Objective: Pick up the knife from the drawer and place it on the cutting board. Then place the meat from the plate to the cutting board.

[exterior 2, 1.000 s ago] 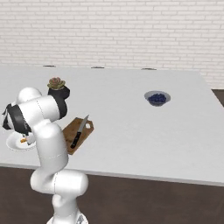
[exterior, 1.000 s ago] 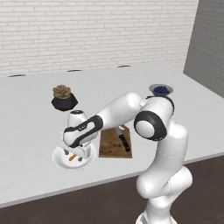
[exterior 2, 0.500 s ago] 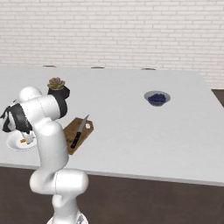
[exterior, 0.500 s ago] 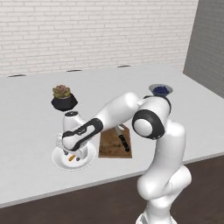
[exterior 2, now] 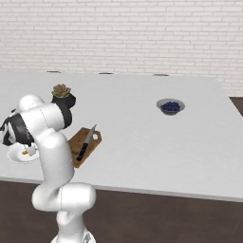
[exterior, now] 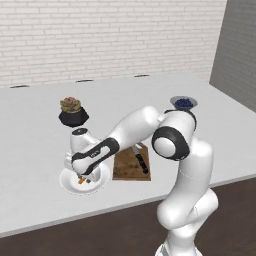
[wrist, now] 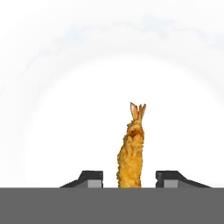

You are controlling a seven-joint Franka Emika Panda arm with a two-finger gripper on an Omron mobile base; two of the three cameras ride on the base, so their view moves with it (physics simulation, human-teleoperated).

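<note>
While end effector (wrist: 129, 178) sits spread astride 1 meat (wrist: 131, 151) on 1 plate (exterior: 70, 184), 1 knife (exterior 2: 86, 142) lies on 1 cutting board (exterior 2: 76, 145).

plate (wrist: 52, 87) bare around meat (wrist: 131, 153) — fingers (wrist: 92, 178) straddling

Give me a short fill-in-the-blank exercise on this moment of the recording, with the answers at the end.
1. The knife lies on the ____.
2. The meat lies on the white ____.
3. In the hand view, the meat sits ____ the two fingertips of the gripper.
4. The bowl holds ____ berries.

Answers: cutting board; plate; between; blue
</note>
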